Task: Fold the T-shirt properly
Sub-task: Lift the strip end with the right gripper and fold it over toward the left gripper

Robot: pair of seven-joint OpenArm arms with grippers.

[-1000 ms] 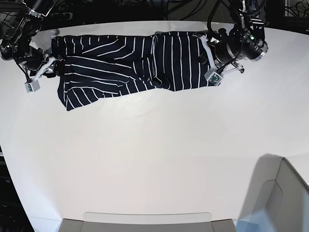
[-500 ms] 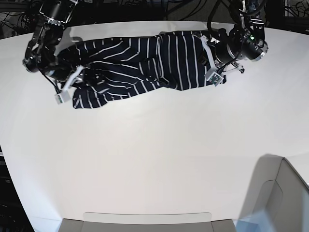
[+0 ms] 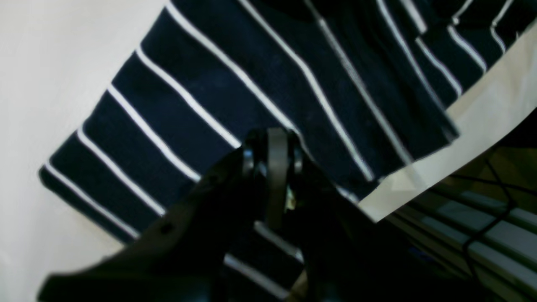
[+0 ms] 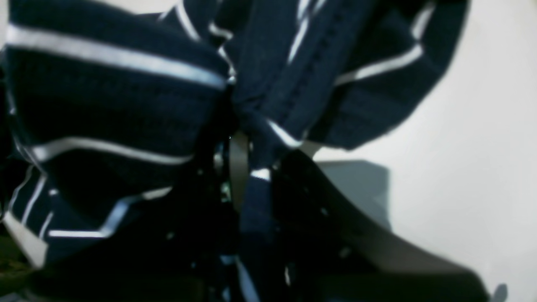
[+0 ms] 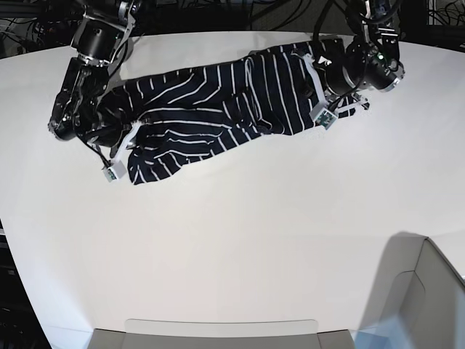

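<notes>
White table, striped T-shirt pinched by the right pincer only, no writing legible

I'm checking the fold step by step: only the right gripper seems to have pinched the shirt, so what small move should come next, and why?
Probably drag the shirt with the right gripper alone: only the right gripper pinches the shirt, which lies bunched on the table.

Left end effector and right end effector, both pinched closed, wrists angled low.
</notes>
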